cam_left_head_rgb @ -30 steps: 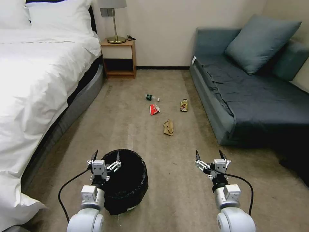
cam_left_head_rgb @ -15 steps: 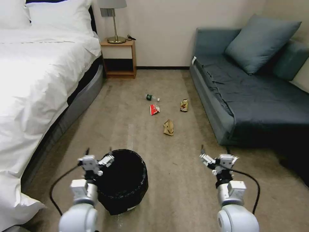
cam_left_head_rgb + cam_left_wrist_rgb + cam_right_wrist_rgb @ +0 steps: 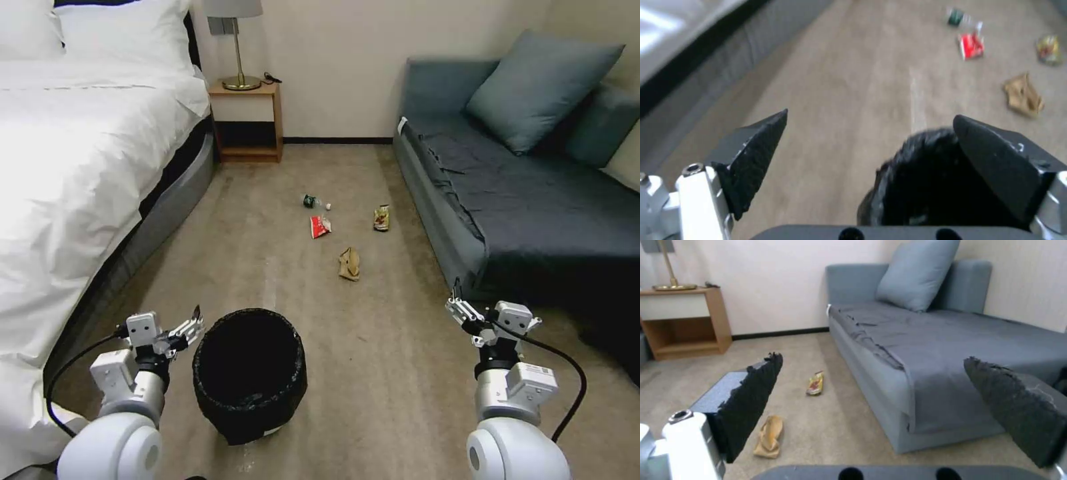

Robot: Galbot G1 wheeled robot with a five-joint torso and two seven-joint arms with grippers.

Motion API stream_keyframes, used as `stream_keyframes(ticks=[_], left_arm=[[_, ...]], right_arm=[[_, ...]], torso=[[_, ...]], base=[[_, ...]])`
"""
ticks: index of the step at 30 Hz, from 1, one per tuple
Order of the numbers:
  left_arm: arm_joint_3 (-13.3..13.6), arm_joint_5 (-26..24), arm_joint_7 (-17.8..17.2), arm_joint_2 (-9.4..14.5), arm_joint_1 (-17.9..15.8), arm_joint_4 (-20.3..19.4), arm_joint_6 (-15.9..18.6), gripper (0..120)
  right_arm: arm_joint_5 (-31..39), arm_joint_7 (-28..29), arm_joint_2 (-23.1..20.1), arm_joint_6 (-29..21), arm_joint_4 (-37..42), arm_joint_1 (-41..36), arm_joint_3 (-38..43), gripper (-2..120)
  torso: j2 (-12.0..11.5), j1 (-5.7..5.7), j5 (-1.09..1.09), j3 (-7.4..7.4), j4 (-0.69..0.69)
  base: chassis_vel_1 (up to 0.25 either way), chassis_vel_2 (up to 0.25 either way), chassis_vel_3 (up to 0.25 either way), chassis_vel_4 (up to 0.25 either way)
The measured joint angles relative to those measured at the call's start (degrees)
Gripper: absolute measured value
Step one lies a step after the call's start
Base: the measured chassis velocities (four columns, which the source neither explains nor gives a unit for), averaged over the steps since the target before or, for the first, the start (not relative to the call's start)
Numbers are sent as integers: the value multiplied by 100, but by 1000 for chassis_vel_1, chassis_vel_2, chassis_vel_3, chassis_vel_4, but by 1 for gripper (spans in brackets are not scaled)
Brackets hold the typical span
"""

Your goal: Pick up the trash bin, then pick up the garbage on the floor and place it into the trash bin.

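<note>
Nearest the robot, on a beige carpet (image 3: 373, 373), stands the trash bin (image 3: 250, 373), a squat round black bin lined with crinkled black plastic; no writing on it can be read. Just to the bin's left, the left gripper (image 3: 175, 328) hovers apart from the rim with its dark fingers (image 3: 756, 156) spread wide and holding nothing. Well to the bin's right, near the front corner of a grey-blue sofa (image 3: 533, 200), the right gripper (image 3: 481, 312) is likewise spread open and empty, its fingers (image 3: 753, 396) touching nothing. Beyond the bin, the garbage lies scattered on the carpet: first the crumpled brown paper bag (image 3: 349, 264), then the red-and-white snack packet (image 3: 320, 227) and, to its right, the gold-brown wrapper (image 3: 381, 218), and farthest the small bottle with a green label (image 3: 313, 201); the print on these pieces is too small to read. Left of the bin runs a bed (image 3: 73, 167) with white linen. Against the far wall, beyond the garbage, a wooden nightstand (image 3: 245, 120) carries a brass-based lamp (image 3: 237, 40), and a blue cushion (image 3: 540, 87) leans on the sofa's back.
</note>
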Motion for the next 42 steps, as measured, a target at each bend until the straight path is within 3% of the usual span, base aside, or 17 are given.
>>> stream_keyframes(ticks=[3, 13, 25, 34, 42], left_arm=[[160, -349, -121, 215, -236, 471, 80, 100], [584, -451, -141, 307, -454, 1391, 50, 100], [752, -516, -264, 312, -421, 1633, 17, 99], [823, -976, -426, 354, -461, 1843, -32, 94], [879, -1068, -433, 325, -466, 1877, -43, 64]], right_arm=[[0, 15, 20, 0, 14, 0, 2, 100], [-10, 12, 52, -27, 7, 86, -38, 100], [-10, 8, 69, -24, -58, 151, -35, 100], [-21, 10, 103, 13, -120, 209, -37, 100], [-23, 32, 99, 52, -172, 255, -35, 100]], torso=[[0, 0, -1, 0, 0], [0, 0, 1, 0, 0], [0, 0, 1, 0, 0], [0, 0, 3, 0, 0], [1, 0, 4, -1, 0]], base=[[0, 0, 0, 0], [0, 0, 0, 0], [0, 0, 0, 0], [0, 0, 0, 0], [0, 0, 0, 0]])
